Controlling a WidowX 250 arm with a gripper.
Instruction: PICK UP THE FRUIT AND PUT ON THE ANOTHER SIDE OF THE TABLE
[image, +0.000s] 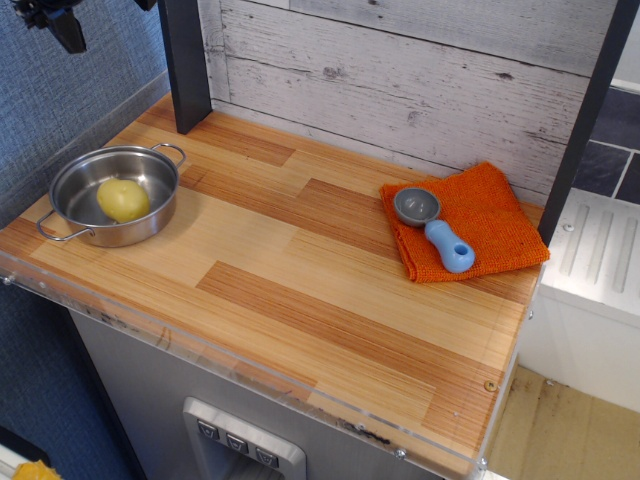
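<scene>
Observation.image view: the only camera, looking down across the counter.
Gripper (60, 25): a dark piece at the top left corner, mostly cut off by the frame; I cannot tell whether its fingers are apart or together, and it holds nothing visible.
Fruit (123, 199): pale yellow, lying inside the steel pot (70, 200), below the gripper and slightly to its right in the picture, well apart from it.
Pot: shallow, two loop handles, standing near the left front corner of the table (300, 280).
Step in hand: judged as the approach, with the pick not yet begun.
Doing it well: come down from above into the pot's open mouth, fingers spread wide enough to clear the rim, and close across the fruit's narrower axis (smooth round skin will likely roll or slip if pinched off-centre). Lift straight up before travelling, so the fruit clears the pot wall.
Drop zone: bare planks far to the gripper's right and below, short of the orange cloth (500, 215), look suitable.
Cloth and scoop (436, 226): the blue-handled scoop lies on the cloth, farthest from the gripper; best left alone.
Surface: striped light and reddish wood, clear plastic front edge.
Room: whitewashed plank back wall, dark uprights, blue textured wall beside the gripper.
</scene>
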